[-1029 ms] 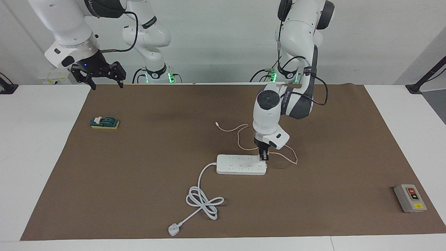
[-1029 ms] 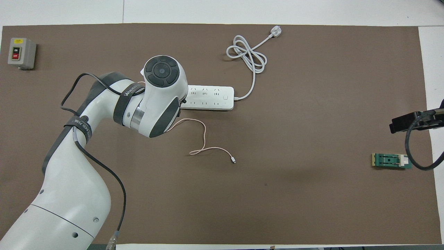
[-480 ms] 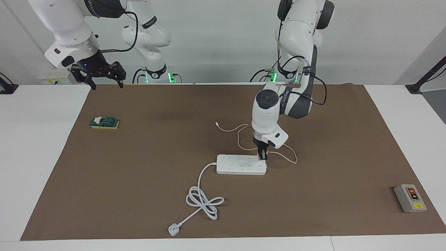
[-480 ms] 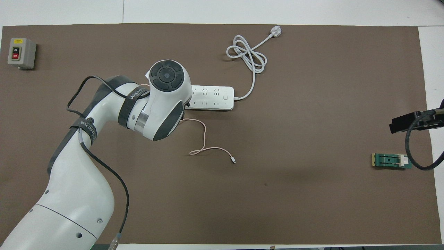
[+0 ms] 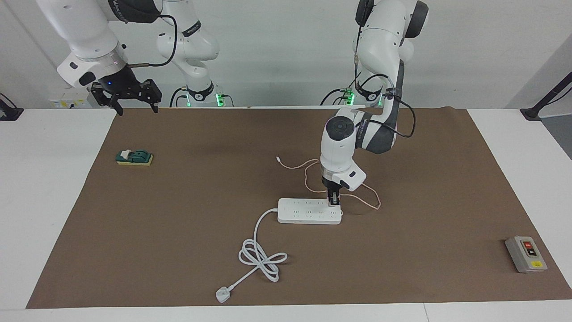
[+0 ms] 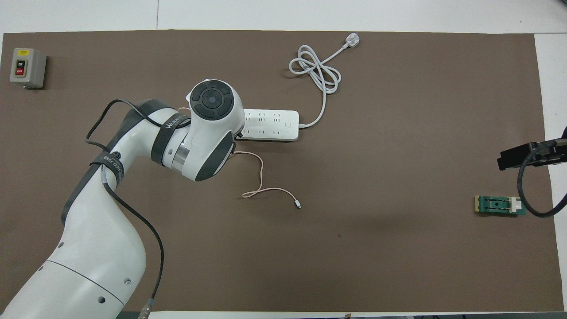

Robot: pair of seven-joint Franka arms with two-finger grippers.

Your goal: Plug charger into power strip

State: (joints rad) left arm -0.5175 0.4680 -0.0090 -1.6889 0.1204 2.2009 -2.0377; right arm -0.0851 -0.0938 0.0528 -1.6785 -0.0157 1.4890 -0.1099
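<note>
The tabletop [image 5: 53,188] is white and carries a wide brown mat [image 5: 424,250] on which everything lies. The left arm reaches down over the middle of the mat, and its left tool [image 5: 333,200] stands upright right at the top face of the power strip [image 5: 308,211], at the strip's end toward the left arm's side. That tool is clenched tight on the charger [image 5: 334,201], a small pale block pinched between the fingertips and pressed against the strip's outlets; whether its prongs are fully seated I cannot tell. From above, the arm's wrist hides the grip entirely. The right arm waits, its right tool [image 5: 132,96] hanging released, fingers spread, over the mat's side edge at the right arm's end. The strip's thick white cord [image 5: 259,255] loops in a knot farther from the robots and ends in a white plug [image 5: 222,294]. The charger's thin pink cable [image 6: 261,177] trails from under the arm toward the robots, curling to a small white connector [image 6: 298,204]. A grey button box [image 5: 526,254] sits at the left arm's end, a green block [image 5: 134,157] at the right arm's end.
</note>
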